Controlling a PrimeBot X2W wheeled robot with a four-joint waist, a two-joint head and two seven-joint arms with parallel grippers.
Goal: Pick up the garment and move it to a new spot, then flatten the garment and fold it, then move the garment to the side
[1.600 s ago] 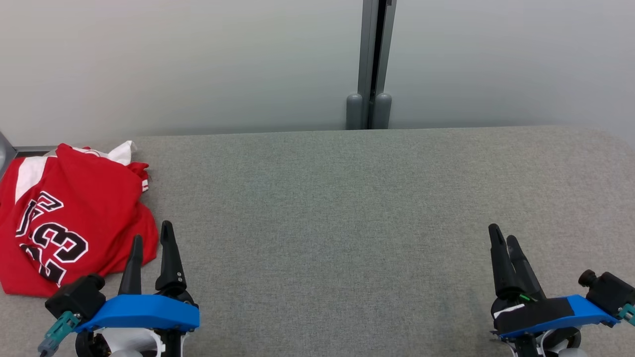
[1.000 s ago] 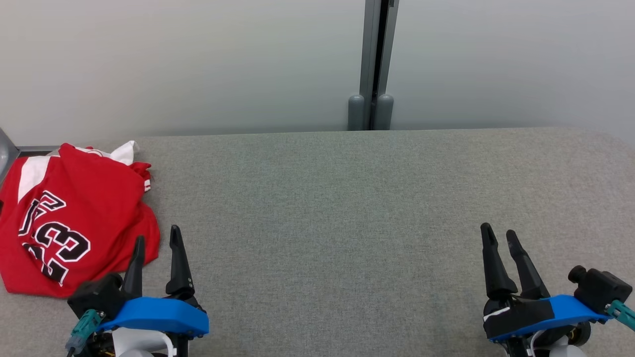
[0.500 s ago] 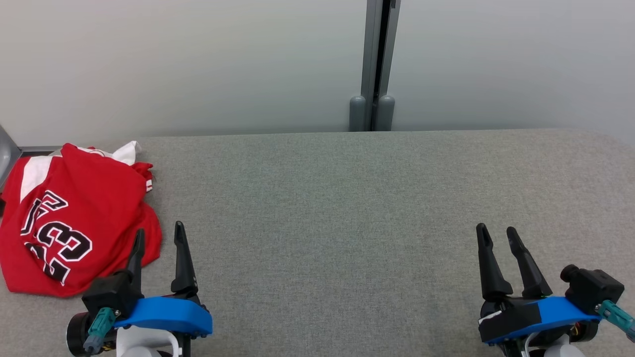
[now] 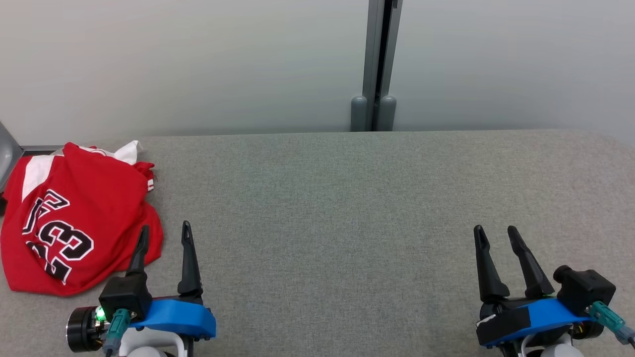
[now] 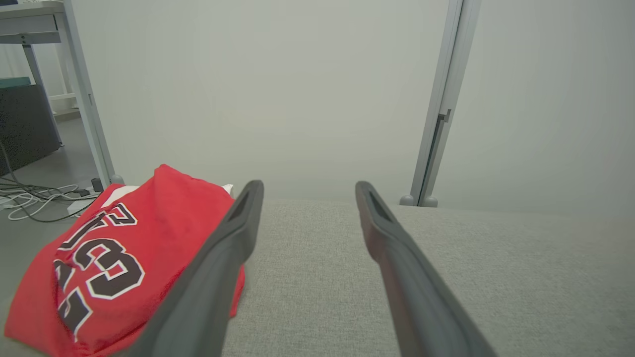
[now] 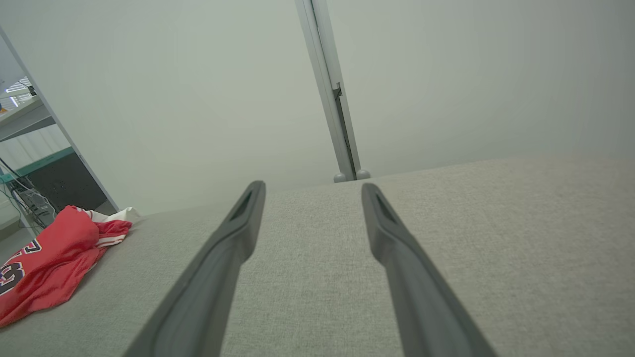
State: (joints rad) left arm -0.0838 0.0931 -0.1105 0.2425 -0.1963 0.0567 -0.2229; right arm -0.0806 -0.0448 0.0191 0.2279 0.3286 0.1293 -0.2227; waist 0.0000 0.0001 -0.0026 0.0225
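- The grey table [image 4: 347, 208] is seen with its wide middle left to the work; it is judged to be meant for flattening and folding.
- The red garment [image 4: 74, 218] is bunched at nine o'clock, by the table's edge, and is held by nothing.
- The left gripper [image 4: 165, 229], at seven o'clock, is spread just beside the garment's hem, likely readied for a grasp.
- The right gripper [image 4: 495, 230], at five o'clock, is spread too, well apart from the garment.
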